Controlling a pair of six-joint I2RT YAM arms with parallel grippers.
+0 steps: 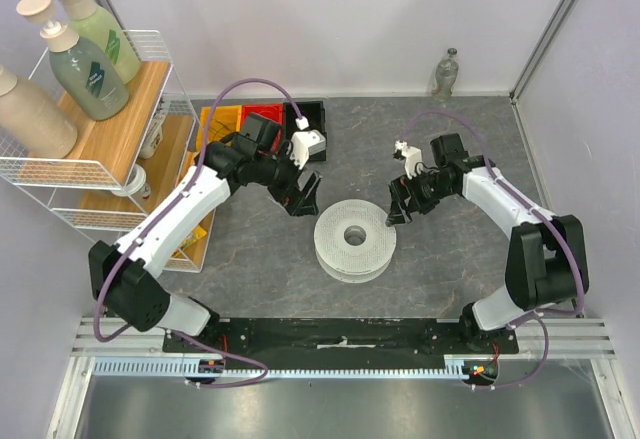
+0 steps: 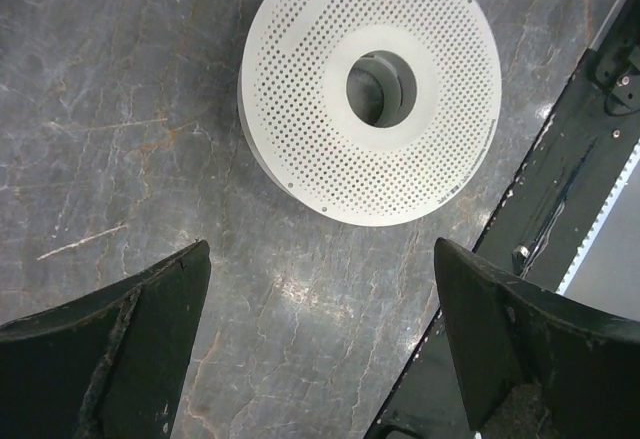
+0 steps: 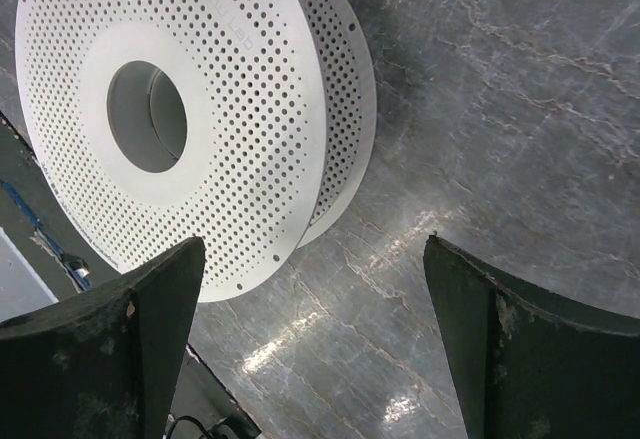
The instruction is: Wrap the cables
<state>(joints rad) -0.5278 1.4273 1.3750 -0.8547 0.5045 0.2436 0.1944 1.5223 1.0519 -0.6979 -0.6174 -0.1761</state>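
A white perforated round spool lies flat on the grey table between the two arms. It also shows in the left wrist view and in the right wrist view. My left gripper hangs just left of and behind the spool, open and empty, with bare table between its fingers. My right gripper hangs just right of and behind the spool, open and empty, its fingers wide apart over bare table. A thin black cable shows at the bottom of the right wrist view.
A white wire rack with pump bottles stands at the far left. Yellow, red and black bins sit behind the left arm. A small clear bottle stands at the back wall. A black rail runs along the near table edge.
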